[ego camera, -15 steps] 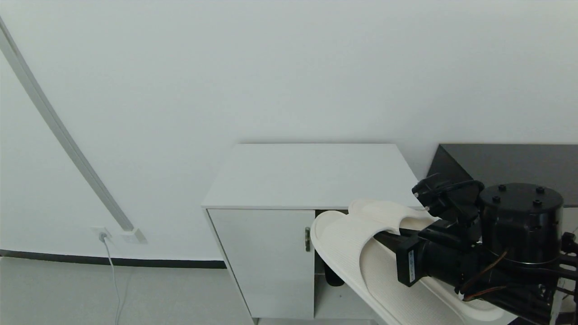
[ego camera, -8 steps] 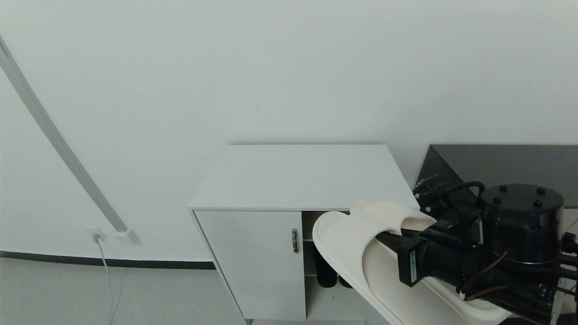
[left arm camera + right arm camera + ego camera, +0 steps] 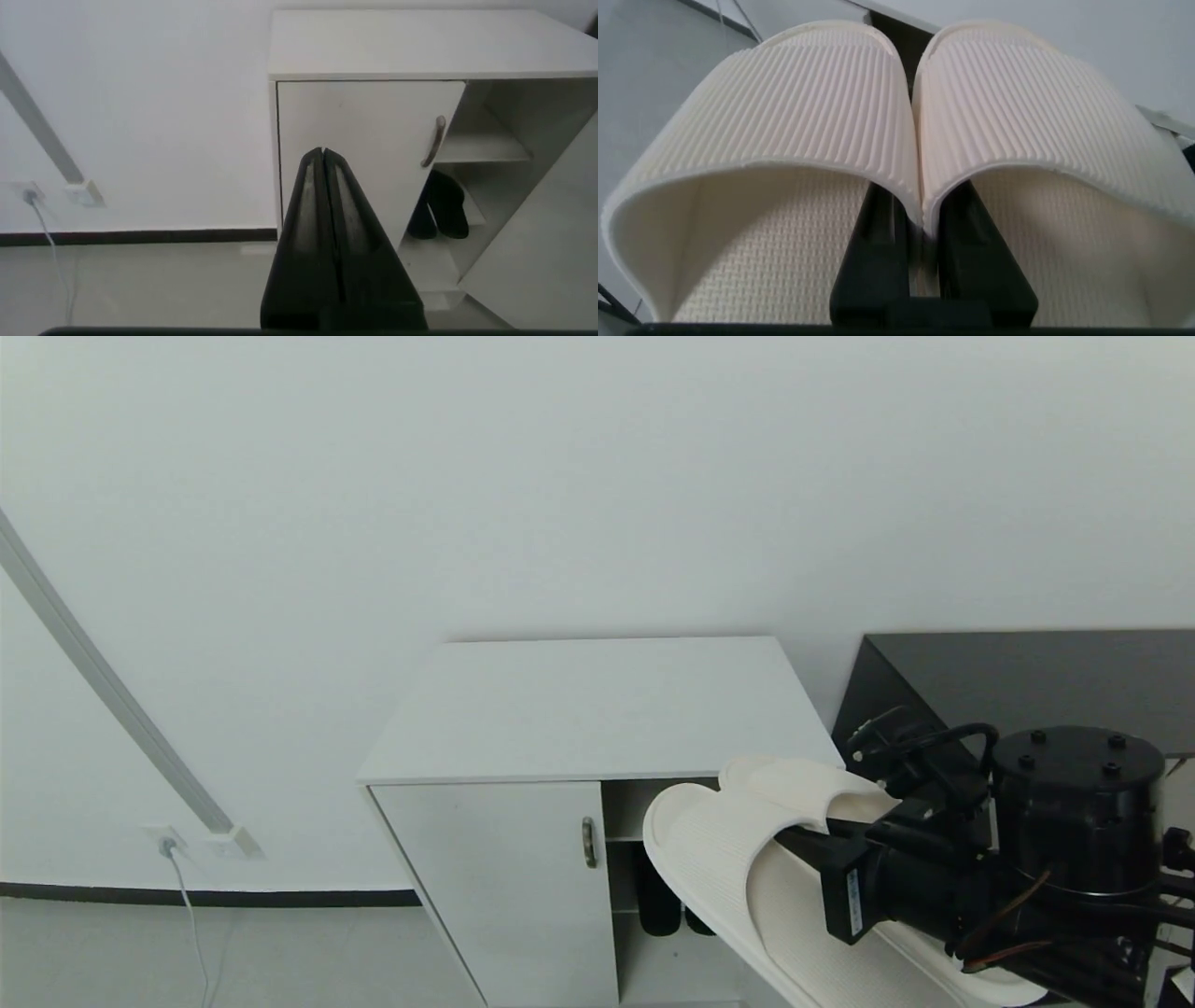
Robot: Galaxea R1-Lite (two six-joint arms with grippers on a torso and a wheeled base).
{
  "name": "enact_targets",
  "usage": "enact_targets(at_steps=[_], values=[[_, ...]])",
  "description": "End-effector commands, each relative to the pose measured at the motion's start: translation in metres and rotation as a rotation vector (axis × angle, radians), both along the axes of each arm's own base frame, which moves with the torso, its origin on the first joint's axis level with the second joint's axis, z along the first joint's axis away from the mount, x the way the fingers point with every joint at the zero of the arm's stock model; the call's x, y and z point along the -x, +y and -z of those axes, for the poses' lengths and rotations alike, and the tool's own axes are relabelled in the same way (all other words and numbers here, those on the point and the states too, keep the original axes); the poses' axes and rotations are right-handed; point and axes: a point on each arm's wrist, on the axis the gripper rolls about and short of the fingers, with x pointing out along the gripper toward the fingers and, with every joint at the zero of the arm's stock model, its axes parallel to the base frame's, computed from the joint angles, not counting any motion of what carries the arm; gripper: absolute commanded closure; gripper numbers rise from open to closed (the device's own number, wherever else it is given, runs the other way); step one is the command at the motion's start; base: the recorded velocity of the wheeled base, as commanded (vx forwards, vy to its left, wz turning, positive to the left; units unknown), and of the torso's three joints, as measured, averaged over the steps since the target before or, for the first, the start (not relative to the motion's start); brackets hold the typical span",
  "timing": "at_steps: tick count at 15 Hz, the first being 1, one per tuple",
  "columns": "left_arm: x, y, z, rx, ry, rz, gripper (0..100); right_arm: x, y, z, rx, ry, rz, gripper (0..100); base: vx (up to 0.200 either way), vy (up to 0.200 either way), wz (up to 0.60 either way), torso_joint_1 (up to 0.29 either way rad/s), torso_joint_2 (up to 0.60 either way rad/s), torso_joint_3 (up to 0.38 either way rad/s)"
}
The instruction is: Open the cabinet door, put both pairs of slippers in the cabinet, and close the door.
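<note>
the cream slippers (image 3: 719,840) ride side by side at about 4 o'clock in the head view, toes toward the cabinet (image 3: 579,709). the right gripper (image 3: 920,238) is pinched nearly closed on both inner strap edges. the open bay (image 3: 621,896) lies at 9 o'clock from the toes. a dark pair (image 3: 439,207) stands low inside, so the upper shelf (image 3: 481,149) looks, as far as i can tell, free. go in level and slow, toes first, clear of the closed door (image 3: 495,887). the left gripper (image 3: 323,163) is pressed together, holding nothing.
</note>
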Motion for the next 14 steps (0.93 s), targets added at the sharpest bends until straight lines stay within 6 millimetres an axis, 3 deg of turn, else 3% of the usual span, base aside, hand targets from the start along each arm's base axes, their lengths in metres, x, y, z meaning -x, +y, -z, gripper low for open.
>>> enact_targets(at_steps=[1, 10, 14], values=[[-0.0001, 0.0, -0.0001, 0.0, 0.001, -0.002, 100, 0.0, -0.0001, -0.0001, 0.0, -0.001, 0.0, 100, 0.0, 0.0, 0.0, 0.0, 0.0, 0.0], [-0.0001, 0.0, -0.0001, 0.0, 0.001, -0.002, 100, 0.002, -0.0004, 0.0024, 0.004, -0.006, -0.008, 100, 0.0, 0.0, 0.0, 0.0, 0.0, 0.0], [-0.0001, 0.0, -0.0001, 0.0, 0.001, -0.002, 100, 0.0026, -0.0004, 0.004, 0.013, -0.024, -0.016, 100, 0.0, 0.0, 0.0, -0.142, 0.3, 0.172]])
